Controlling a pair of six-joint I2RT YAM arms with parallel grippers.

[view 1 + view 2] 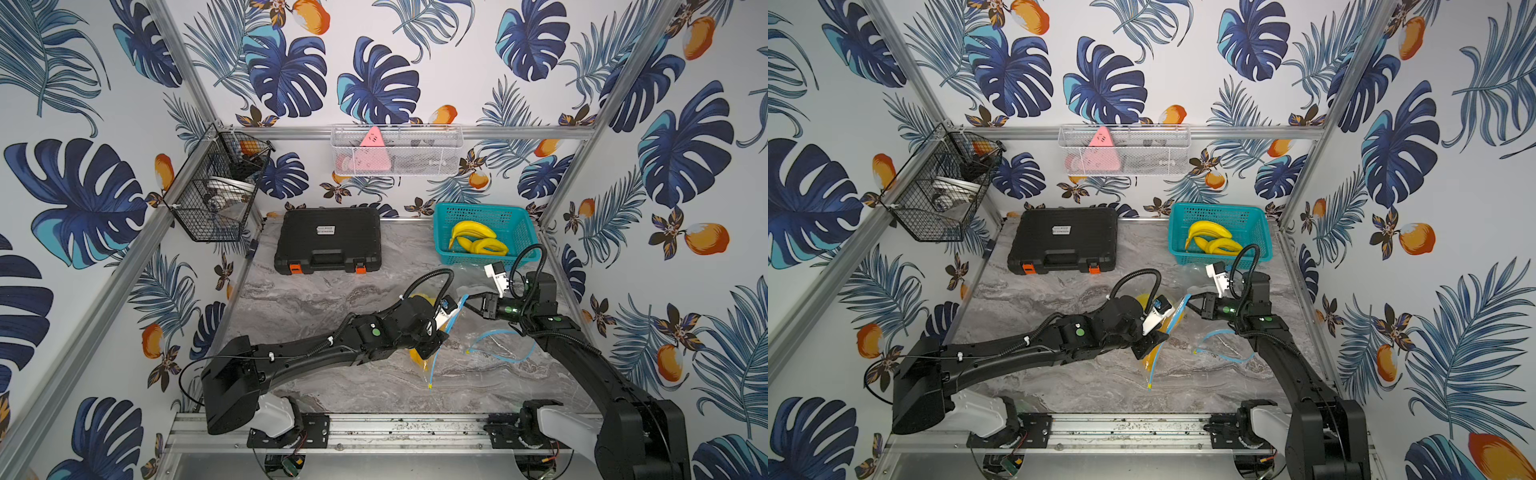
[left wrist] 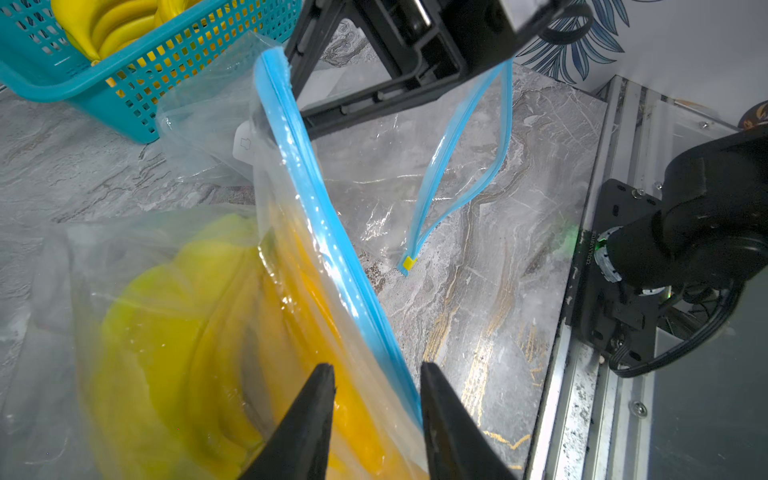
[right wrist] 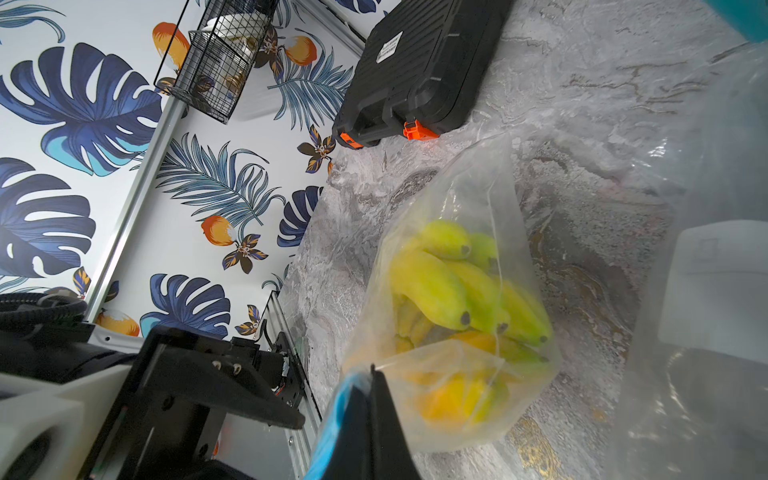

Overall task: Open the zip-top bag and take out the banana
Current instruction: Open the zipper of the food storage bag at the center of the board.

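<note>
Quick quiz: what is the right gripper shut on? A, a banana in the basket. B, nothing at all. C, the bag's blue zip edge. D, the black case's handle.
C: the right gripper is shut on one end of the blue zip edge of the bag.

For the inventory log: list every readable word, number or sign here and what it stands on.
Nothing reads clearly.
White label on black case: print too small.
Pink triangle in white mesh basket: dark marks, blurred.
White patch on clear bag: faint outline, no words.
</note>
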